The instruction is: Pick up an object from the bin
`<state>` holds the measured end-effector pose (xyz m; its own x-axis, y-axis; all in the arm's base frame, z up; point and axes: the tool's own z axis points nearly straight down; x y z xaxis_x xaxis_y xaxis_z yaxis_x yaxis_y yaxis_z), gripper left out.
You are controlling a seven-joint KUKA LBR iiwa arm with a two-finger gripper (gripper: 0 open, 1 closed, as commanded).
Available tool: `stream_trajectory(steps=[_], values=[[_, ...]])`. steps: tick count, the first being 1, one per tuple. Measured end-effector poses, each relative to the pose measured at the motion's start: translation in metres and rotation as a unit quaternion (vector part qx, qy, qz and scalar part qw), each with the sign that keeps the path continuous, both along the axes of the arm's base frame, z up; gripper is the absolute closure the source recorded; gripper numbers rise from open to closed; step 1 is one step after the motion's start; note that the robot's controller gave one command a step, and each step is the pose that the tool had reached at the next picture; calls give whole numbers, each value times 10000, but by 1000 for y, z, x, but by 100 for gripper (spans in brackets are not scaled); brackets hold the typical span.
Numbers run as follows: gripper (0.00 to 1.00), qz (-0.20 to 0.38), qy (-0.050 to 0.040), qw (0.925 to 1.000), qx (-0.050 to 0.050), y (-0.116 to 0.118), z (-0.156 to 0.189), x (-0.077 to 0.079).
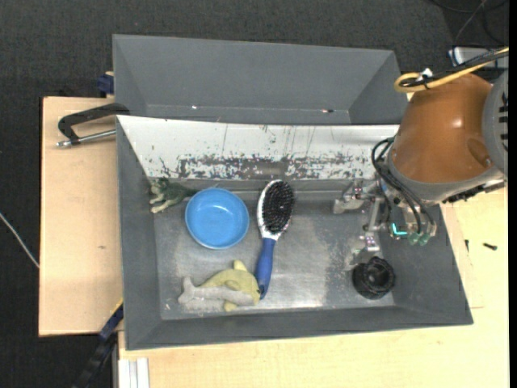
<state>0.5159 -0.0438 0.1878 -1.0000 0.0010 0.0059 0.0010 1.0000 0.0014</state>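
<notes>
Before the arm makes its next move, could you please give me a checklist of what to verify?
1. Gripper inside the grey metal bin, on its right side: ok.
2. Small black round object nearest the gripper, lying alone: ok.
3. Gripper centred over that black object: cannot tell.
4. Blue round bowl and blue-handled black hairbrush away to the left: ok.
5. Room between the black object and the bin's front wall: cannot tell.

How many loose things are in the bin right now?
5: green toy figure back left; blue bowl beside it; blue-handled hairbrush in the middle; yellowish soft toy front left; black round piece front right, by the gripper. The arm may hide more.
</notes>
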Motion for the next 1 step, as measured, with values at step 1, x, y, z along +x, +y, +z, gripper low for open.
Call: stream_trajectory(steps=[1], values=[[0,330,-54,9994,-1,212,-115,11]])
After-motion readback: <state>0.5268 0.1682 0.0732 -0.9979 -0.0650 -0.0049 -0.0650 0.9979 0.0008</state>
